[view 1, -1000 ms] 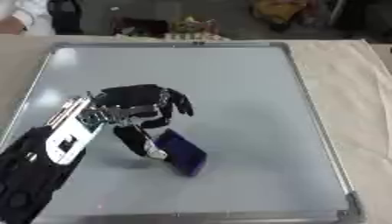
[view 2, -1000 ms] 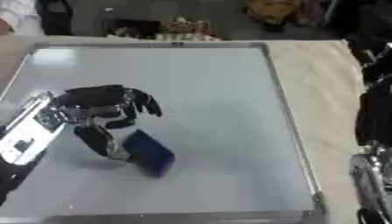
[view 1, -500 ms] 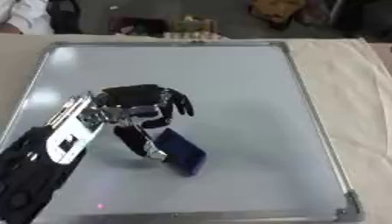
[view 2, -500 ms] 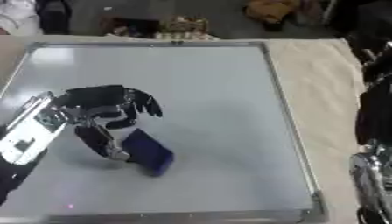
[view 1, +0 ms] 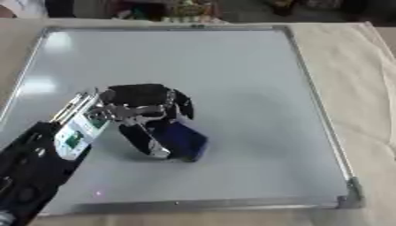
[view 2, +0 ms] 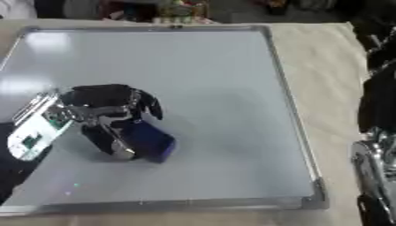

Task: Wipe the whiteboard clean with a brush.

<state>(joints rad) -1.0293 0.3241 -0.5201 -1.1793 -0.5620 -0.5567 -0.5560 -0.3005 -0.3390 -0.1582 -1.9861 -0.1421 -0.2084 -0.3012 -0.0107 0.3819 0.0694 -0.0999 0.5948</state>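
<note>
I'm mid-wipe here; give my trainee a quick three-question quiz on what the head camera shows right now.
1. True or false: the left hand has its fingers curled round the blue brush.
2. Which part of the whiteboard is the brush on: A far right, B near left, C far left?
3. Fill in: the right arm shows only at the ____ edge of the right eye view.

Key: 1 true; 2 B; 3 right.
</note>
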